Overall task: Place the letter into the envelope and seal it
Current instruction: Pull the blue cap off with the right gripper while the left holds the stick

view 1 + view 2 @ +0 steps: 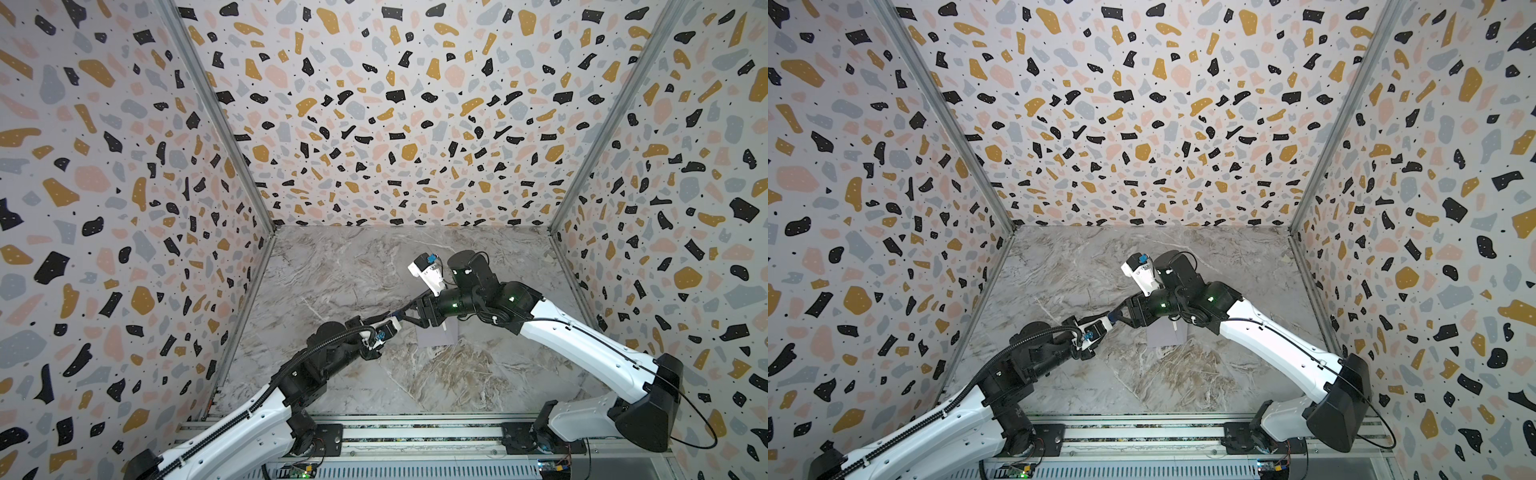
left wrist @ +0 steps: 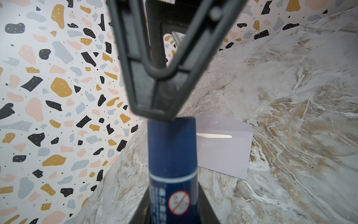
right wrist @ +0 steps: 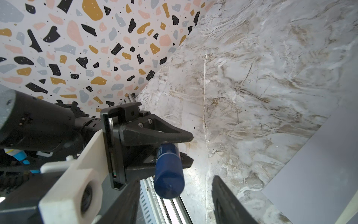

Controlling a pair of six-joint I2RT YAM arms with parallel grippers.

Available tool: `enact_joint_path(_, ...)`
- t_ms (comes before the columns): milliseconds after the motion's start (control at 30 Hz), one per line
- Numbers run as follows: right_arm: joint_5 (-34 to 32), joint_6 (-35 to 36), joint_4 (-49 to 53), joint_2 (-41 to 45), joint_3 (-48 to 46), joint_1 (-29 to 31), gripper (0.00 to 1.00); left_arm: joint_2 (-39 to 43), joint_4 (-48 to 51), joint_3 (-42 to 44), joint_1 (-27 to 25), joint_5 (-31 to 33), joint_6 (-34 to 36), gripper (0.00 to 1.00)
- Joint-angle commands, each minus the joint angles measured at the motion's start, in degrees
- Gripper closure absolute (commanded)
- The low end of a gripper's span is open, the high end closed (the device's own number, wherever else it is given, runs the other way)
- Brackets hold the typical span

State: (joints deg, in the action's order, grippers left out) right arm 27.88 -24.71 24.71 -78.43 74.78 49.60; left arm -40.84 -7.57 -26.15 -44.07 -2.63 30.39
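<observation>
The pale grey-lavender envelope (image 1: 436, 337) (image 1: 1165, 334) (image 2: 224, 153) (image 3: 319, 164) lies flat on the marble table, partly under my right arm. Of the letter, only a thin tan sliver (image 2: 213, 135) shows at the envelope's mouth. My left gripper (image 1: 392, 323) (image 1: 1105, 322) (image 2: 172, 215) (image 3: 190, 149) is shut on a dark blue glue stick (image 2: 172, 153) (image 3: 168, 170), held above the table to the left of the envelope. My right gripper (image 1: 405, 314) (image 1: 1119, 314) (image 3: 176, 179) faces it, open. Its fingers (image 2: 155, 93) straddle the stick's capped end with gaps on both sides.
The marble tabletop (image 1: 374, 270) is walled on three sides by terrazzo-patterned panels (image 1: 124, 208). A metal rail (image 1: 415, 434) with both arm bases runs along the front edge. Both arms meet over the table's middle.
</observation>
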Motion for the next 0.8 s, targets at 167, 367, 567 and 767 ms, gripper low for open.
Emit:
enact_joint_path(167,1.8,-0.7,-0.7,-1.6,2.2,1.1,0.56,0.1,-2.9,0.3,-0.1,0.2,-0.5,1.0)
enact_joint_path(367,2.4,0.1,-0.3,-2.6,2.7,1.5,0.75,0.1,-2.9,0.3,-0.1,0.2,-0.5,1.0)
enact_joint_path(567,2.6,6.7,0.2,-2.4,3.5,1.4,0.96,-0.3,-2.6,0.2,-0.1,-0.9,-0.5,1.0)
enact_joint_path(767,6.4,34.5,4.8,-0.4,5.4,1.4,1.0,-0.6,-1.8,-0.1,-0.1,-5.0,-0.5,1.0)
